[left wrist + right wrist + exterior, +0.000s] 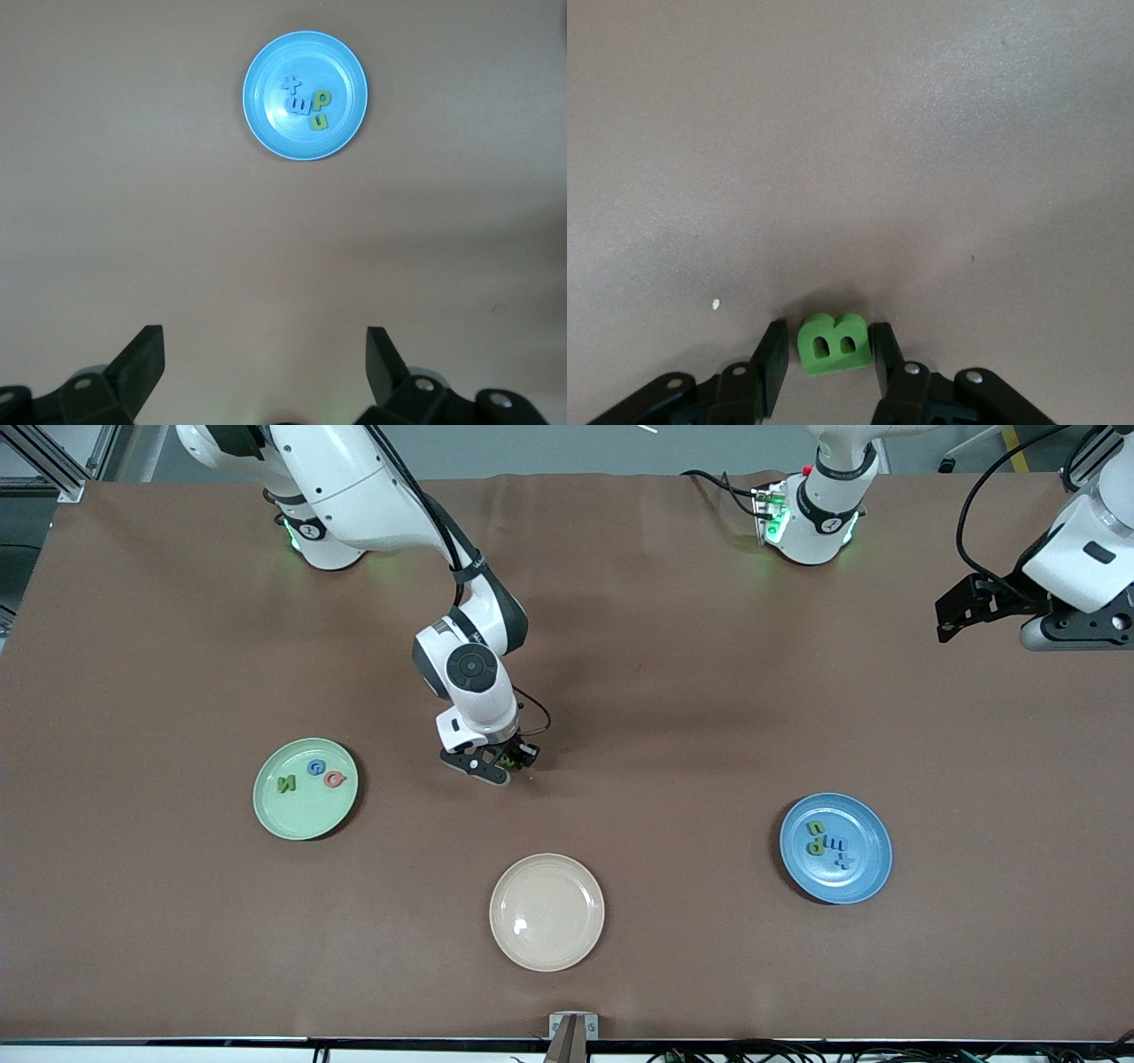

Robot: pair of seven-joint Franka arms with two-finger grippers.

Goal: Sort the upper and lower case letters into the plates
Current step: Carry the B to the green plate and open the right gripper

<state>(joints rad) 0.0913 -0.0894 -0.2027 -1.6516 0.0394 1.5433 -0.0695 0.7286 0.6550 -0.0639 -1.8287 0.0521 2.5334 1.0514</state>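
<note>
The right pincer (pixel 508 764), just left of centre in the front view, was down at the brown surface (pixel 673 655) with its two fingers (pixel 772 365) set on either side of a green letter B (pixel 834 344); a thin gap showed on one side, so a firm grip could not be told. Lower left of it in that frame lay the mint green plate (pixel 306 788), carrying a green N (pixel 286 784), a blue G (pixel 315 767) and an orange-red letter (pixel 334 780). Near the bottom centre sat the cream-beige plate (pixel 547 911), with nothing in it. The blue plate (pixel 835 848) lay at the lower right, holding several small letters (pixel 827 841) in green and blue bunched together. The left pincer (pixel 961 613) waited at the upper right edge, up in the air over the bare surface, its fingers (pixel 142 363) spread wide apart and holding nothing; its wrist view showed the blue plate near the top of the frame.
</note>
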